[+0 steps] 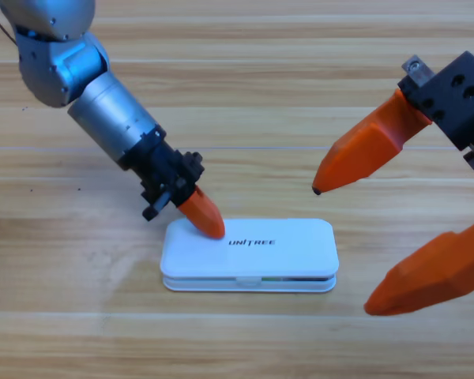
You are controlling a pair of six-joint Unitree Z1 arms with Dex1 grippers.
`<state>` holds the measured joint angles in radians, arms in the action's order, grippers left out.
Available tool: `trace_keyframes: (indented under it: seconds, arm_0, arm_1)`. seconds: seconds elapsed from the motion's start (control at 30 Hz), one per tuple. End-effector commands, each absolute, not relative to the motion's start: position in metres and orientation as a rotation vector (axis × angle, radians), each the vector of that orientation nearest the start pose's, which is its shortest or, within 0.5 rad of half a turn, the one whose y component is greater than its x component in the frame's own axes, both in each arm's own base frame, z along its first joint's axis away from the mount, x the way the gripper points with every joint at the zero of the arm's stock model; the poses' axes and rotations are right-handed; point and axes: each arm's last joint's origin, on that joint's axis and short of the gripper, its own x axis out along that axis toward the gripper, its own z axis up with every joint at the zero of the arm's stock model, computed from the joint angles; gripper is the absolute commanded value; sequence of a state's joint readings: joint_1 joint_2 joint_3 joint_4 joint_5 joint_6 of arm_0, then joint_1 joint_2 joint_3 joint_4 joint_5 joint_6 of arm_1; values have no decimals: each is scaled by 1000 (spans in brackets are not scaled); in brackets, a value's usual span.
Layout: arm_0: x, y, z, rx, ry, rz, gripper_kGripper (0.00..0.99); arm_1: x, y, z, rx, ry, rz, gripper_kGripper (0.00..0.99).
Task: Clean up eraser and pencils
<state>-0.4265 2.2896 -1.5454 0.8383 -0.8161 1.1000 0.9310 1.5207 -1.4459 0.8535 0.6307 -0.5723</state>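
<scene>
The white "UNITREE" case (276, 246) lies flat at the middle of the table with its lid not quite shut. My left gripper (209, 225) reaches in from the upper left, its orange jaws together in a single tip that rests on the lid's left end. My right gripper (341, 249) waits at the right edge, open, with one jaw above the case's right end and the other below it, and nothing between them. The eraser and the pencils are out of view; only a thin green sliver (273, 279) shows in the case's front seam.
The grey left arm (87, 87) slants across the upper left of the wooden table (79, 332). The black body of the right gripper (458, 99) fills the upper right corner.
</scene>
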Motion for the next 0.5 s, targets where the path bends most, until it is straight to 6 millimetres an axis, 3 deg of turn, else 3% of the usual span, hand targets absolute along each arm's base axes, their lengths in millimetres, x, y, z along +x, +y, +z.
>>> trace_keyframes:
  seconds: [0.03, 0.5]
  arm_0:
    - [357, -224, 144, 446, 946, -1709, 0]
    - [343, -232, 136, 460, 954, -1711, 0]
  arm_1:
    - [136, 237, 401, -552, 568, 1723, 914]
    - [136, 237, 400, -552, 568, 1723, 914]
